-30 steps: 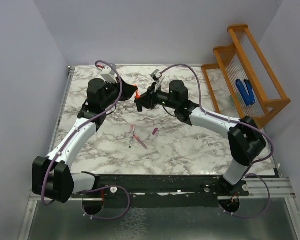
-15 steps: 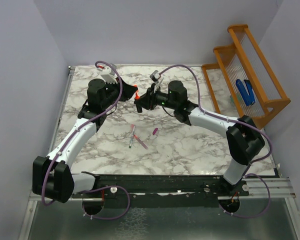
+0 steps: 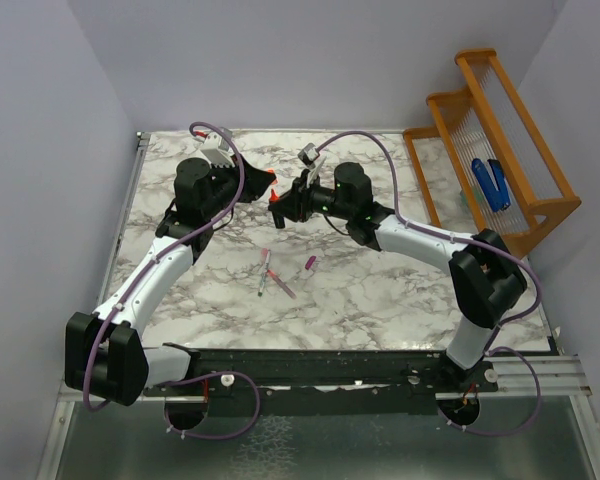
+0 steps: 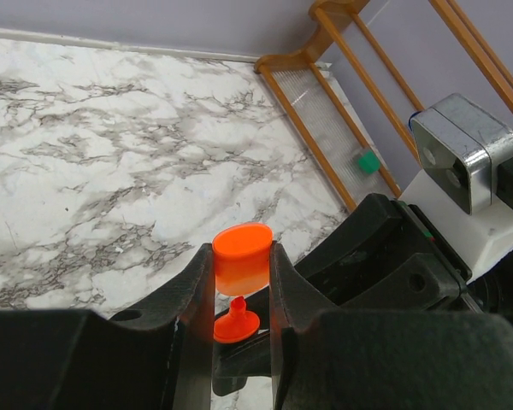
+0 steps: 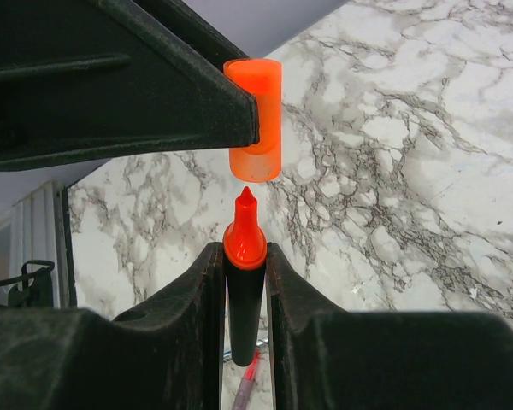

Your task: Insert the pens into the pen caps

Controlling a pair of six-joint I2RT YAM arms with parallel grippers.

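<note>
Cap: orange cap (image 4: 242,256) clamped in left jaws, above the surface (image 3: 380,300) near its far edge.
Marker: black marker (image 5: 244,299) pinched in right jaws, tip just short of cap mouth.
Handling: likely light, stiff, slick plastic; hold the barrel.

The orange cap (image 4: 242,256) looks smooth translucent plastic, the marker (image 5: 244,290) matt black plastic, the bench (image 3: 400,300) polished and marble-patterned, the rack (image 3: 552,208) varnished wood.
</note>
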